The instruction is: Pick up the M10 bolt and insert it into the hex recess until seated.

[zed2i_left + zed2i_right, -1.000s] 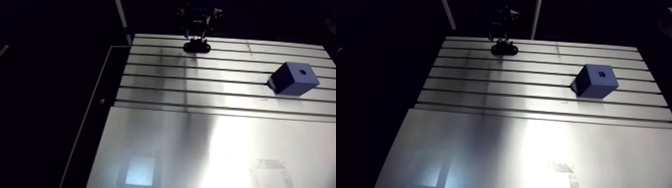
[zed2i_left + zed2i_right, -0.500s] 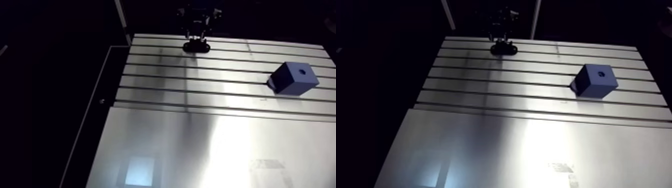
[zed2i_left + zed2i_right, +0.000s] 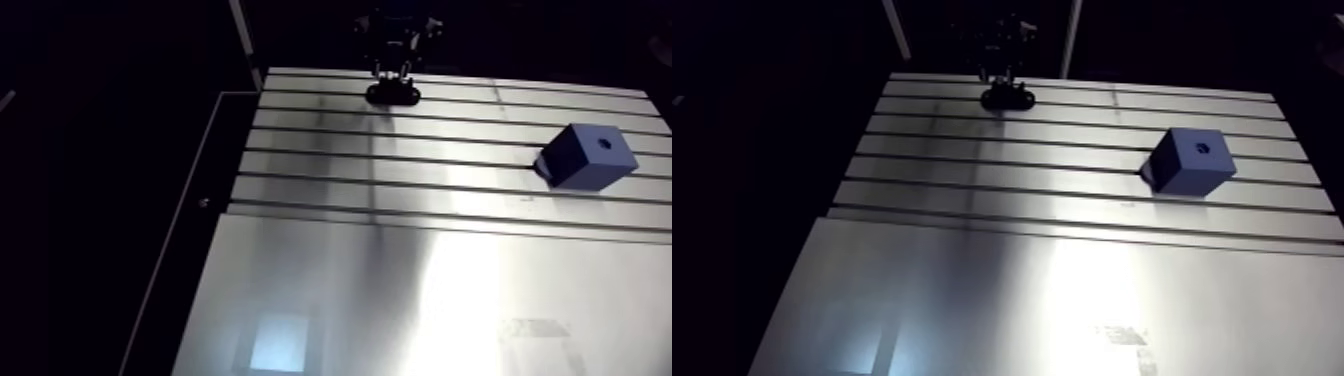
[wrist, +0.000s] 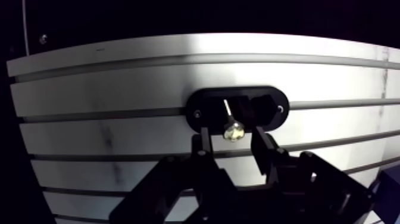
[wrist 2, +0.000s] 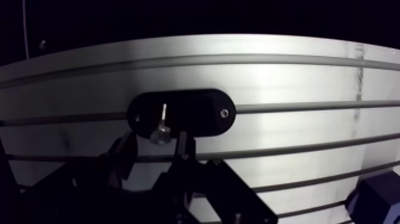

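Nothing has moved since just before: the gripper [image 4: 232, 134] still hangs low at the far side of the table [image 4: 119, 83], fingers apart on both sides of the bolt [image 4: 233, 128] and not touching it, so the grasp seems not yet made. The bolt sits on a black holder [image 4: 208, 104]. The blue block [image 3: 588, 162] with the recess [image 3: 604, 143] stands well apart to the right, and the way to it looks free.

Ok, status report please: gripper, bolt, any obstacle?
Gripper open, fingers either side of bolt head. Bolt upright in black holder, not gripped. Nothing blocking toward blue block.
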